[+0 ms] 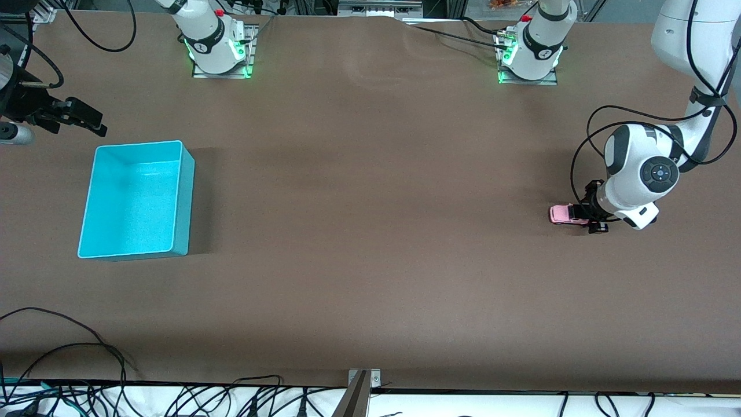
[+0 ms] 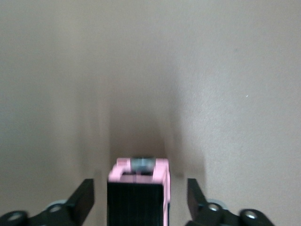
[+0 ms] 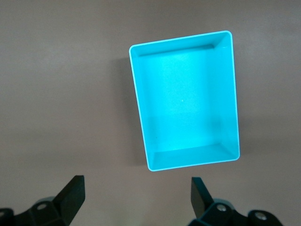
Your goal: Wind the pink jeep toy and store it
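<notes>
— Where do we find the small boxy pink jeep toy (image 1: 560, 214) with the black roof?

— We see it standing on the brown table (image 1: 370, 243) toward the left arm's end, well apart from the open rectangular turquoise plastic bin (image 1: 92, 231), which sits toward the right arm's end; the two lie at about the same depth from the front camera.

— And the left gripper (image 1: 586, 215)?

— We see it down at table level around the jeep's rear part; in the left wrist view the black roof (image 2: 136, 203) sits between the two dark fingers (image 2: 83, 197); a strip of table shows on each side between roof and finger, so we read the jaws as spread and not pressing on the toy (image 2: 139, 190); the pink front end points away from the wrist camera.

— What of the right gripper (image 1: 81, 119)?

— We see it in the air at the right arm's end of the table, beside the bin's edge; the right wrist view looks down on the bin (image 3: 146, 122), whose inside shows only its turquoise floor; the two black fingers (image 3: 70, 194) stand wide apart with nothing between them (image 3: 136, 195); we take this arm to be waiting.

— Anything else on show?

— We note black cables (image 1: 69, 353) trailing along the table edge nearest the front camera.
</notes>
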You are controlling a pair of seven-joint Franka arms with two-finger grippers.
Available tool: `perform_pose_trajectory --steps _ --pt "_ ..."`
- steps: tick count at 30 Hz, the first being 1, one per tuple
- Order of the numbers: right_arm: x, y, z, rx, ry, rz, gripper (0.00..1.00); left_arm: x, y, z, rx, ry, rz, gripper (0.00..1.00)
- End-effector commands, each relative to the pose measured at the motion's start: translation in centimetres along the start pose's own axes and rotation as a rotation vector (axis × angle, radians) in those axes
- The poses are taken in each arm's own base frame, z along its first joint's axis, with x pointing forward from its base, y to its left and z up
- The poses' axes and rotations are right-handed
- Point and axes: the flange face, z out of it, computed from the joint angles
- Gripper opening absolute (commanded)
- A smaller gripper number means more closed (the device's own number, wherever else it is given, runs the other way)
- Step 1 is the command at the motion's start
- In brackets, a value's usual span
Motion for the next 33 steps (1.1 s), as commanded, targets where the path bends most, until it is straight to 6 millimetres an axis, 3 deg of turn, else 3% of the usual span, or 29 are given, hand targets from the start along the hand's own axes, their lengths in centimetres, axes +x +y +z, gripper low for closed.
perform_pose_trajectory --steps 1,6,13,21,33 --pt "0.1 -0.2 -0.5 0.017 -0.003 -0.017 1.0 1.0 -0.2 -3.7 0.036 0.036 0.028 1.0" --pt "0.1 -0.1 -0.5 0.017 -0.003 -0.016 1.0 0.1 -0.6 -6.6 0.051 0.043 0.058 1.0" --pt "0.1 -0.2 -0.5 0.017 -0.003 -0.017 1.0 -0.8 1.2 -11.7 0.041 0.058 0.1 1.0" --pt "0.1 0.0 -0.5 0.017 -0.001 -0.014 1.0 -0.5 3.3 -17.5 0.02 0.029 0.209 1.0" --pt "0.0 0.0 -0.4 0.017 -0.004 -0.014 1.0 0.8 4.2 -25.0 -0.03 -0.015 0.533 1.0"
